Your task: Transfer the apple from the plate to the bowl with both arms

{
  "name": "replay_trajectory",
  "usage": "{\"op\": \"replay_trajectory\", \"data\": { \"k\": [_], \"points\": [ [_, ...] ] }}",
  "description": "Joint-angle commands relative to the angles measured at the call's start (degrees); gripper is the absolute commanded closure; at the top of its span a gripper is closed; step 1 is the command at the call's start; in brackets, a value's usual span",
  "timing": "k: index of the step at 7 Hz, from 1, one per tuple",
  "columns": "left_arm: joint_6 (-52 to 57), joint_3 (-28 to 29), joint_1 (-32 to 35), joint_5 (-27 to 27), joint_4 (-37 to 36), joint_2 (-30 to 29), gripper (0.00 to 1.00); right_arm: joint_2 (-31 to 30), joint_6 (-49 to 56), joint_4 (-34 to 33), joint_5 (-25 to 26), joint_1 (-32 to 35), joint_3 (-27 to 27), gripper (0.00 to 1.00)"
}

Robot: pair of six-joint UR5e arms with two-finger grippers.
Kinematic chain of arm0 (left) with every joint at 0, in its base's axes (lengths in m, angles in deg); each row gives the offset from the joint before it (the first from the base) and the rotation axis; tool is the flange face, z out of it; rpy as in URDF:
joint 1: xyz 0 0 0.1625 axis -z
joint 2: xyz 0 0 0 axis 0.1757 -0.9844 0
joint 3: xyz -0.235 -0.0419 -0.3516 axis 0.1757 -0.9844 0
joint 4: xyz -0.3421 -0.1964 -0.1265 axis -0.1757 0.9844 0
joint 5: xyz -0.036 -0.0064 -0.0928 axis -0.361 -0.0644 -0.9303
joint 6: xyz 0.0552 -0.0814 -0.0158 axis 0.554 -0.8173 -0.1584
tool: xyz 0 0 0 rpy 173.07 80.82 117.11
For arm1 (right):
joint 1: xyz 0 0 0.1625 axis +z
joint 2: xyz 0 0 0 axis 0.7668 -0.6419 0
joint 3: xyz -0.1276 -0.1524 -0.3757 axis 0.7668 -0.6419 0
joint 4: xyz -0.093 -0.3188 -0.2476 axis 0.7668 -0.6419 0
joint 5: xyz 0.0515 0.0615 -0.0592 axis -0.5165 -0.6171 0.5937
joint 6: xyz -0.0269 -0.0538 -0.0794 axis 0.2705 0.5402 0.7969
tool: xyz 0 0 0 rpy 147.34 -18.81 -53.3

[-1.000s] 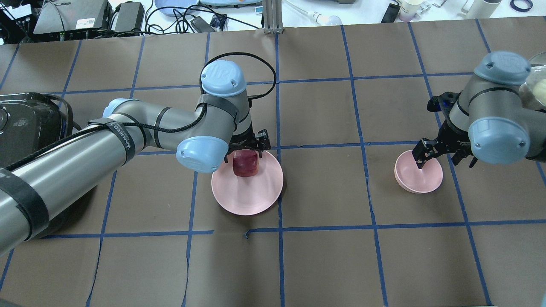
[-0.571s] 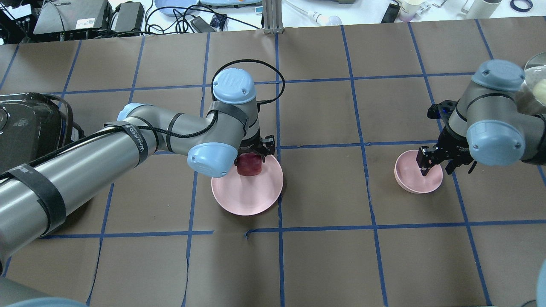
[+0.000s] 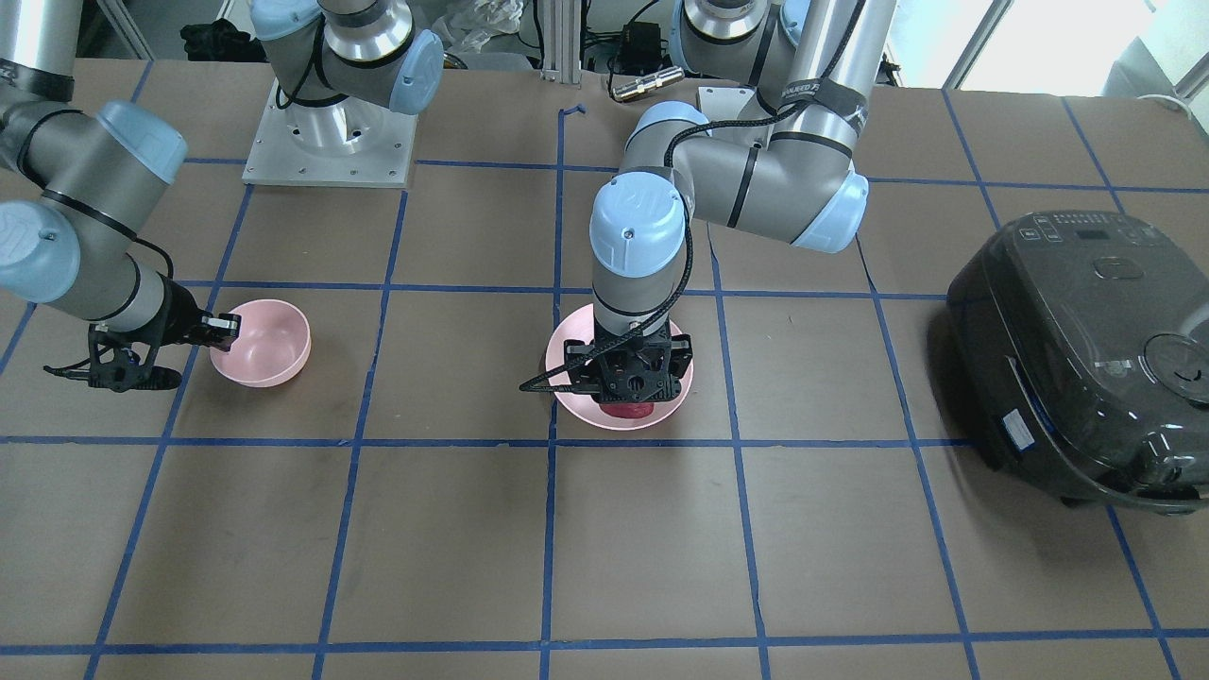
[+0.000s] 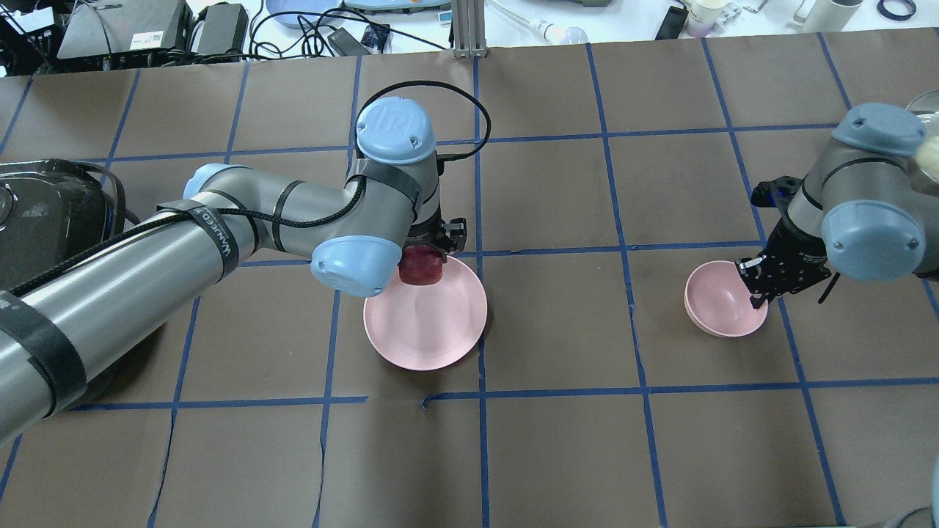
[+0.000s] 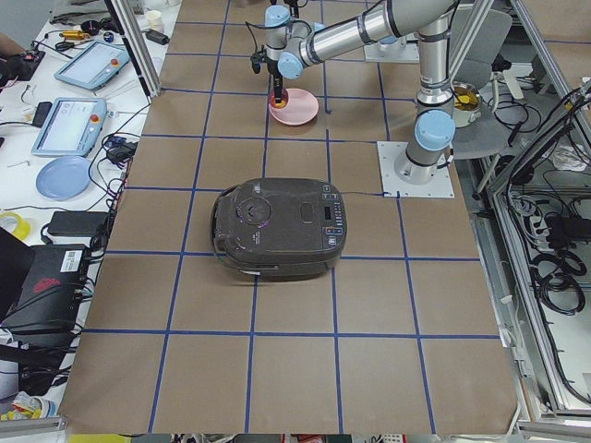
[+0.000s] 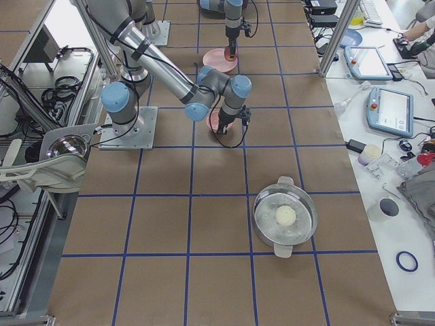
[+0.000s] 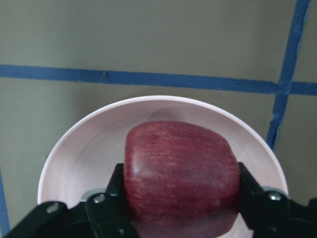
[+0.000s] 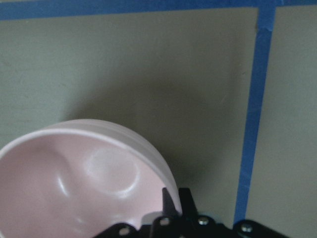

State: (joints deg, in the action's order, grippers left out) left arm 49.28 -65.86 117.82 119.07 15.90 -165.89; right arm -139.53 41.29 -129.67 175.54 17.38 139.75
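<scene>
Above the plate [image 7: 74, 136], the left gripper [image 7: 181, 191] pinches the apple [image 7: 181, 158] across its middle, seemingly the right hold for a firm, light, slippery-skinned fruit.

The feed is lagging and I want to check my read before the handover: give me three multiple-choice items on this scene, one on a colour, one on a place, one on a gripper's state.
1. What colour is the bowl?
A blue; B pale pink; C green.
2. Where is the apple?
A in the bowl; B on the table; C between the fingers of the left gripper, over the plate.
3. How is the right gripper?
A shut on the bowl's rim; B wide open above the plate; C holding the apple.

Answers:
1 B, the overhead and front views both show it pale pink.
2 C, the left wrist view shows a finger on each side of the apple, with the plate beneath.
3 A, the right wrist view shows its fingers pinched together at the rim.
</scene>
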Motion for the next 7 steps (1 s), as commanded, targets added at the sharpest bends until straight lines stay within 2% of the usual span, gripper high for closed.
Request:
{"op": "replay_trajectory", "data": {
  "k": [1, 2, 3, 5, 7],
  "points": [
    [2.1, 4.7, -0.8, 0.4, 8.6, 3.4, 0.96, -1.9, -2.9, 6.7, -5.3, 1.1, -4.2, 1.0],
    [3.1, 7.2, -2.6, 0.1, 12.8, 5.0, 0.97, -1.9, -7.7, 7.7, -7.7, 3.5, -5.6, 1.0],
    [4.7, 8.0, -4.4, 0.1, 15.1, 6.3, 0.99, -1.9, -9.4, 7.2, -10.8, 8.6, -5.9, 1.0],
    [5.2, 8.0, -5.1, 0.0, 15.6, 7.6, 1.0, -1.1, -15.2, 4.7, -14.1, 18.8, -5.4, 1.0],
    [5.1, 7.7, -5.1, 0.0, 15.6, 7.7, 1.0, -0.6, -21.0, 4.5, -17.5, 23.2, -4.8, 1.0]
  ]
}}
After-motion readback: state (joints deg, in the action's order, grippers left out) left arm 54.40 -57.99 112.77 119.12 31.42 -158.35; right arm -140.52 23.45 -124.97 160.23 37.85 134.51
